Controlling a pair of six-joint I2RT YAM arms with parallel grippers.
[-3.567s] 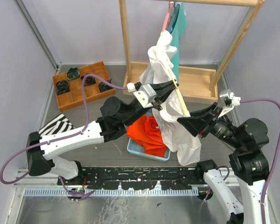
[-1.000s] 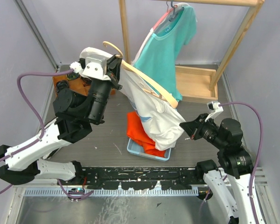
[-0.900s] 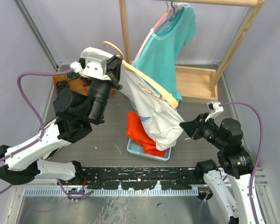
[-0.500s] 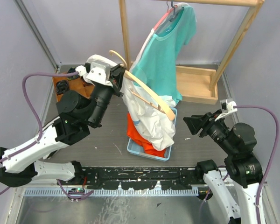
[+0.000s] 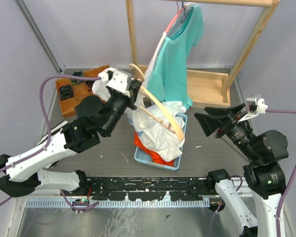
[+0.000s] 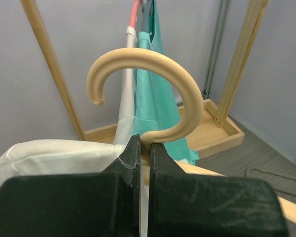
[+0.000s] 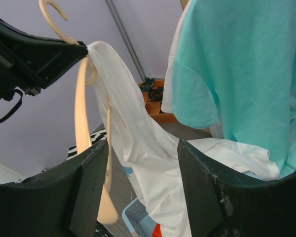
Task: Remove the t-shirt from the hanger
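Observation:
My left gripper is shut on the wooden hanger at the base of its hook, holding it tilted above the blue basket. The white t-shirt still hangs from the hanger near its neck. Its lower part is heaped in the basket on an orange garment. One hanger arm is bare. My right gripper stands open to the right of the basket, apart from the shirt, with nothing between its fingers.
A teal t-shirt hangs on the wooden rack just behind the hanger. The rack's base tray lies at the back right. A wooden compartment box sits at the back left, partly behind my left arm.
My right gripper opened, let go of the white t-shirt and drew back to the right. My left arm brought the hanger down and right, and the shirt sank into the basket.

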